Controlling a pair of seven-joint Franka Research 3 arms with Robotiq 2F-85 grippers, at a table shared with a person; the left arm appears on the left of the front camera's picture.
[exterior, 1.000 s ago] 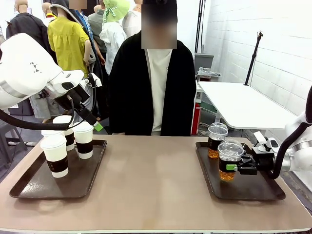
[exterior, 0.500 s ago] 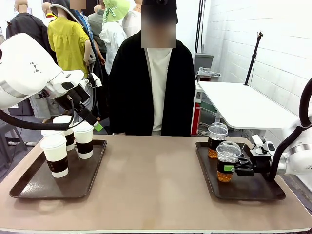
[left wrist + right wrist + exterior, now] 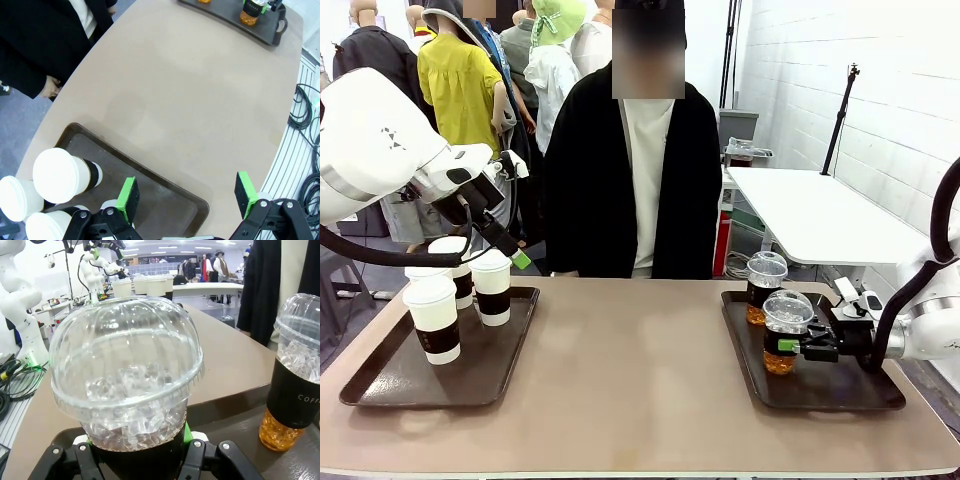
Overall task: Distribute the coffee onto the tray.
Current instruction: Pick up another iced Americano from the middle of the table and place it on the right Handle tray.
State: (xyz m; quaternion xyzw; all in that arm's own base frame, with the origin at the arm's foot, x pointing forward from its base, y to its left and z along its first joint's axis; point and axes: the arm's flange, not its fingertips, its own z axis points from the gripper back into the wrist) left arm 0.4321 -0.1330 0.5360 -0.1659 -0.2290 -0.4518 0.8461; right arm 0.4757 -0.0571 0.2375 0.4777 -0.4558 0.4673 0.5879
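Green pads of the right gripper (image 3: pixel 790 345) are clamping the sleeve of a dome-lidded iced coffee (image 3: pixel 783 334), upright at lower right of the front frame on the right tray (image 3: pixel 840 395). A second iced cup (image 3: pixel 764 288) is standing just behind it. At upper left, the left gripper (image 3: pixel 187 195) is hanging open and empty over the left tray (image 3: pixel 380 385), beside the paper cups (image 3: pixel 435 318).

Left tray (image 3: pixel 380 385) carries four paper cups (image 3: pixel 435 318) at its far end; right tray (image 3: pixel 850 395) carries two dome-lidded cups (image 3: pixel 784 331) (one behind the other). Person (image 3: pixel 632 160) stands across the table (image 3: pixel 630 370).
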